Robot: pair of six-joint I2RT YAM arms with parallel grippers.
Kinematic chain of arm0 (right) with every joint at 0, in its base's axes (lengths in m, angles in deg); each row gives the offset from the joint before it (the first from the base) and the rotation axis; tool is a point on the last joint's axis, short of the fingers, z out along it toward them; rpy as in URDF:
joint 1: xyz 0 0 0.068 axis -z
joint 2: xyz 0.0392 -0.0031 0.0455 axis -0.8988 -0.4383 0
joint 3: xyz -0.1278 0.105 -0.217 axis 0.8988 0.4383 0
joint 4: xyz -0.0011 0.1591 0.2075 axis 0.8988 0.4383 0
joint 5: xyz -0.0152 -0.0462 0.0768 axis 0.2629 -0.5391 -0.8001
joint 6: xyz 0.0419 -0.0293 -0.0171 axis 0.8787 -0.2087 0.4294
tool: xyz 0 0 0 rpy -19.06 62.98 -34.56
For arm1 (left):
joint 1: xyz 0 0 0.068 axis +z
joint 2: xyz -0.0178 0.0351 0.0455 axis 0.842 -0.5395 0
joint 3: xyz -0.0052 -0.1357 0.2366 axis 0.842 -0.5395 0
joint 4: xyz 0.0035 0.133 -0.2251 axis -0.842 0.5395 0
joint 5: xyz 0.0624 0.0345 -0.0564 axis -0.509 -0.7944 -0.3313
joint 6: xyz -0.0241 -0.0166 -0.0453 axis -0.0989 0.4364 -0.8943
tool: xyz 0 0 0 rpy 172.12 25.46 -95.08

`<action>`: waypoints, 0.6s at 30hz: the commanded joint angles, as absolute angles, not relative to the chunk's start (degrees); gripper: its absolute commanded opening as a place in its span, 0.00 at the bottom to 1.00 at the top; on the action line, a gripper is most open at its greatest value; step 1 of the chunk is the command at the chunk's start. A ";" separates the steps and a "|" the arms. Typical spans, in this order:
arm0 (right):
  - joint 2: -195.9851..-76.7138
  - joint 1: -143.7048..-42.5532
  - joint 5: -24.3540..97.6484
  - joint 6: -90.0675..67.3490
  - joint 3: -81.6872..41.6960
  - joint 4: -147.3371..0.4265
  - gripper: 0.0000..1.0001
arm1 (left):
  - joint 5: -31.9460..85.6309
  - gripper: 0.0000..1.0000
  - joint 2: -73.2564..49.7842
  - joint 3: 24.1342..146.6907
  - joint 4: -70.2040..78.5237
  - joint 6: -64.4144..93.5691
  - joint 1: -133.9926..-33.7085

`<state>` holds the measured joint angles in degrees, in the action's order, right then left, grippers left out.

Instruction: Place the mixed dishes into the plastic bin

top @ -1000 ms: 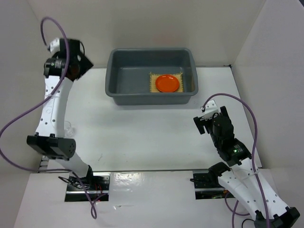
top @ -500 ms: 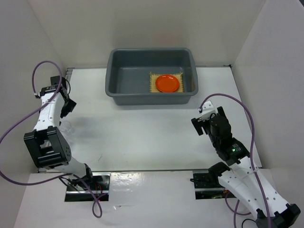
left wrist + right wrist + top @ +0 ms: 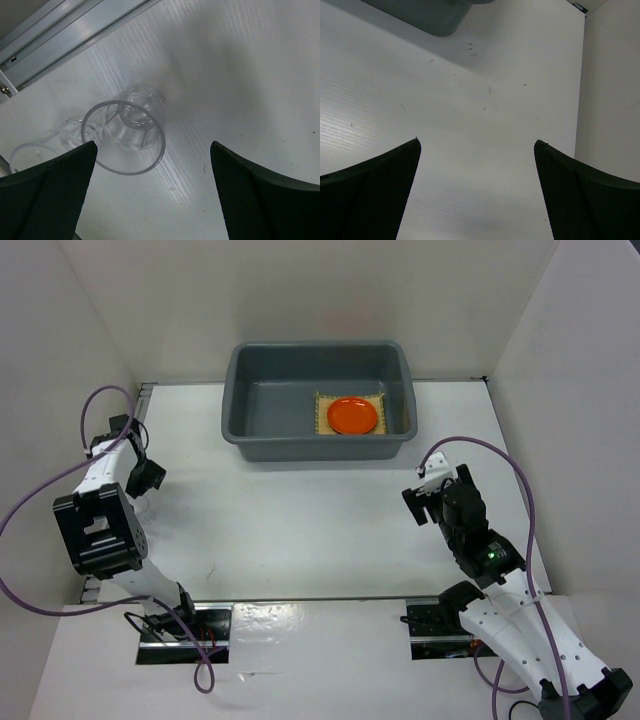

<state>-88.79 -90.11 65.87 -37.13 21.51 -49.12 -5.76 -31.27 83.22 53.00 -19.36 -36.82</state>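
Observation:
The blue-grey plastic bin [image 3: 236, 405] stands at the back centre. Inside it at the right, the yellow woven mat [image 3: 320, 415] lies flat with the orange plate [image 3: 352, 415] on top. A tiny clear cup [image 3: 125, 132] stands upright on the table near the left edge. A second clear piece [image 3: 60, 139] touches it on the left, partly hidden by a finger. My left gripper [image 3: 141, 483] is open and empty, low over the cup, its fingers apart on either side [image 3: 153, 145]. My right gripper [image 3: 424, 495] is open and empty over bare table [image 3: 476, 141]. The black dish is out of view.
White walls enclose the table on the left, back and right. An aluminium rail [image 3: 65, 35] runs along the table's left edge, close to the cup. A corner of the bin [image 3: 430, 17] shows at the top of the right wrist view.
My left arm has swung down from high beside the bin's left end to low over the table's left edge, above the clear cup. The right arm has barely moved.

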 commanded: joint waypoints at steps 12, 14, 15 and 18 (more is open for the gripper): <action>-88.32 -90.72 64.94 -36.89 21.80 -50.94 0.98 | 0.83 0.60 -36.44 80.39 44.67 -13.92 -36.61; -88.32 -90.72 64.94 -36.89 21.80 -50.94 0.98 | 2.31 0.26 -37.05 81.09 44.67 -13.92 -36.61; -88.32 -90.72 64.94 -36.89 21.80 -50.94 0.98 | 2.32 0.13 -37.05 82.57 45.54 -14.62 -36.61; -88.32 -90.72 64.94 -37.42 21.80 -50.94 0.98 | 4.16 0.00 -36.44 87.14 48.97 -17.34 -36.61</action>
<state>-88.76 -90.11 64.82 -37.16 21.51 -49.12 1.63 -36.99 82.17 47.30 -15.19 -36.82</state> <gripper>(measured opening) 0.980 0.145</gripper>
